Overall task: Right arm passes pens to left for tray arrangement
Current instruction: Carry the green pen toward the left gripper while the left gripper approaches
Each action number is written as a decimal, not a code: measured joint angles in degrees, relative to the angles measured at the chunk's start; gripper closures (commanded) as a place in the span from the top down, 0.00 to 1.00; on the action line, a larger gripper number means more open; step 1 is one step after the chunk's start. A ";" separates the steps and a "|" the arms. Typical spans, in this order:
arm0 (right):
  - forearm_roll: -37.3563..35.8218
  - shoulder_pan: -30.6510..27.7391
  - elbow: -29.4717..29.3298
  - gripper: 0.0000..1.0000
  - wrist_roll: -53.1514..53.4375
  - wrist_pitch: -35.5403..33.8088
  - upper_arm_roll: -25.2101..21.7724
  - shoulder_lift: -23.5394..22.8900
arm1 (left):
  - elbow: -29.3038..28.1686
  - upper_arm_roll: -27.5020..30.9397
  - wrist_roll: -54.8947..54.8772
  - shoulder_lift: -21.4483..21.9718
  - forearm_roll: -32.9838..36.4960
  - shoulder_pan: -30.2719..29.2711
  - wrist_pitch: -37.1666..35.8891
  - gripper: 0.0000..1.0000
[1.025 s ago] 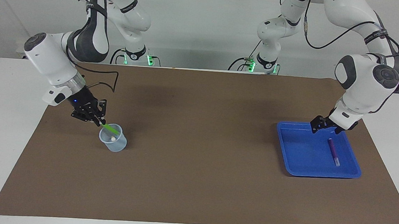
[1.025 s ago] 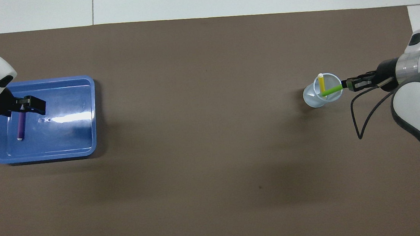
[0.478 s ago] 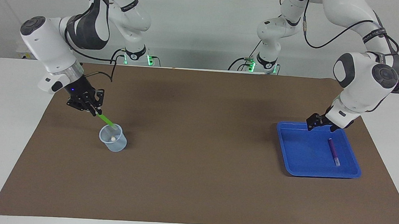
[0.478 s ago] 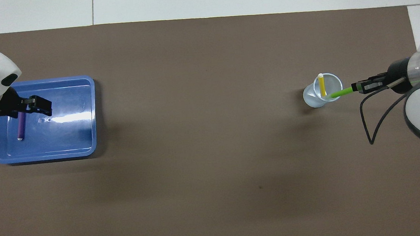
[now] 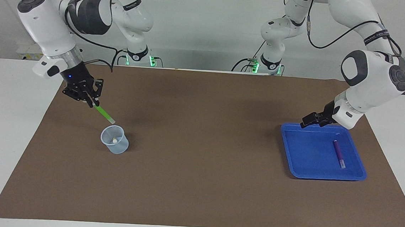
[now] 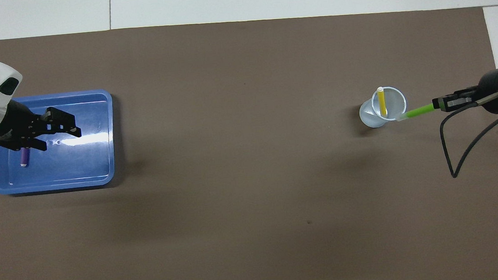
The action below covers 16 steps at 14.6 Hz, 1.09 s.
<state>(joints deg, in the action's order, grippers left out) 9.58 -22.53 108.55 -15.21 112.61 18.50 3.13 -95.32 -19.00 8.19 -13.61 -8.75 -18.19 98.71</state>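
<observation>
My right gripper (image 5: 92, 102) is shut on the upper end of the green pen (image 5: 104, 113), which hangs slanted in the air, its lower tip just above the rim of the translucent cup (image 5: 115, 141). The yellow pen (image 6: 381, 101) stands inside the cup (image 6: 371, 116). At the left arm's end of the table, the purple pen (image 5: 338, 154) lies in the blue tray (image 5: 306, 154). My left gripper (image 5: 309, 120) hovers open and empty over the tray. Seen from overhead, it (image 6: 61, 134) covers part of the purple pen (image 6: 24, 158) in the tray (image 6: 84, 165).
A brown mat (image 5: 199, 163) covers the table between the cup and the tray. A black cable (image 6: 453, 153) loops down from the right wrist over the mat near the cup.
My right gripper has lifted the green pen up and out of the cup, moving toward the robots. My left gripper has swung toward the table's middle.
</observation>
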 measured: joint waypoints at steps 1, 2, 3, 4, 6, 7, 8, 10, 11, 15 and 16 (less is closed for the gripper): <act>-0.12 0.07 -0.44 0.00 3.83 -1.48 0.45 0.64 | 0.13 -0.06 1.86 0.07 -0.74 0.01 -0.54 0.96; -0.15 0.19 -0.70 0.00 7.69 -2.63 1.27 1.31 | 0.13 -0.25 4.34 0.10 -1.41 0.15 -0.71 0.96; -0.16 0.32 -0.77 0.00 11.43 -3.39 2.42 1.93 | 0.13 -0.43 7.08 0.10 -2.21 0.74 -0.81 0.96; -0.16 0.43 -0.80 0.00 15.27 -3.79 3.86 2.50 | 0.13 -0.59 10.06 0.11 -3.80 1.59 -1.06 0.96; -0.15 0.49 -1.02 0.00 23.70 -4.69 7.33 3.49 | 0.13 -0.79 16.00 0.23 -9.44 2.79 -2.60 0.95; -0.13 0.52 -1.46 0.00 28.46 -5.44 9.08 3.80 | 0.13 -0.83 18.69 0.34 -11.79 2.96 -3.14 0.95; 0.02 0.56 -2.07 0.00 33.52 -6.07 10.84 3.93 | 0.14 -0.85 20.94 0.45 -13.52 2.96 -3.45 0.95; 0.78 0.62 -3.20 0.00 42.99 -6.36 13.81 3.94 | 0.13 -0.90 25.82 0.63 -16.35 2.98 -4.20 0.95; 1.53 0.63 -3.61 0.00 46.77 -6.36 14.77 3.94 | 0.14 -0.96 29.48 0.70 -18.25 3.04 -4.69 0.95; 7.62 0.63 -4.32 0.00 59.65 -5.87 16.90 3.92 | 0.14 -1.68 46.08 0.85 -25.79 3.86 -5.24 0.93; 9.33 0.68 -4.41 0.00 63.08 -5.01 17.39 3.90 | 0.13 -2.25 49.06 0.85 -26.70 3.91 -5.24 0.93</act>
<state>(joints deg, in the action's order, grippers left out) 18.91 -21.84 104.14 47.87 107.60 35.89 7.02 -95.19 -21.25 57.25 -12.77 -35.45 -14.28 93.46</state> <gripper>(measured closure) 0.815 0.053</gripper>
